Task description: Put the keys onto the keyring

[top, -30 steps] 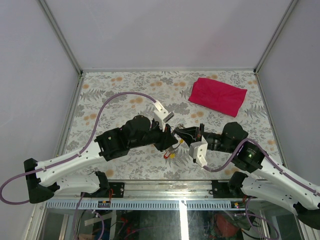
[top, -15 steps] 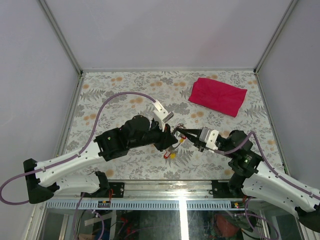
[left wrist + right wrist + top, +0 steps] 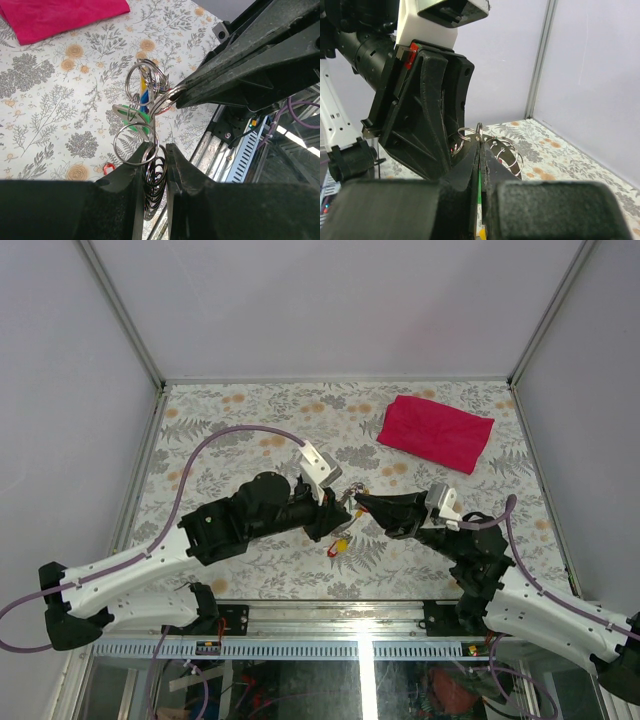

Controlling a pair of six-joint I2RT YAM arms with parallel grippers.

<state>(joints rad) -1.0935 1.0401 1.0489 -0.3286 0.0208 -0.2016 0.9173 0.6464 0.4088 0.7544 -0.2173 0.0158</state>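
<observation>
Pale grey walls close in a tabletop (image 3: pixel 230 420) printed with grey leaves and orange flowers, metal-framed at its edges. A crumpled magenta-red cloth (image 3: pixel 436 432) lies flat near the far right corner.

Held in the air above the middle of the table, between the two arms, is the keyring (image 3: pixel 142 100): a loose bundle of thin silvery split rings of several sizes, linked and overlapping, with a flat green plastic tag (image 3: pixel 137 122) among them and slivers of blue and yellow behind.

The left gripper (image 3: pixel 159 147) pinches a stack of these rings between its narrowly parted black fingers. The right gripper (image 3: pixel 179 95) comes in from the opposite side, its fingers pressed together on the thin wire of one ring at the bundle's edge.

In the air beneath hangs a small red-tagged piece (image 3: pixel 108 167), part of the bundle.
</observation>
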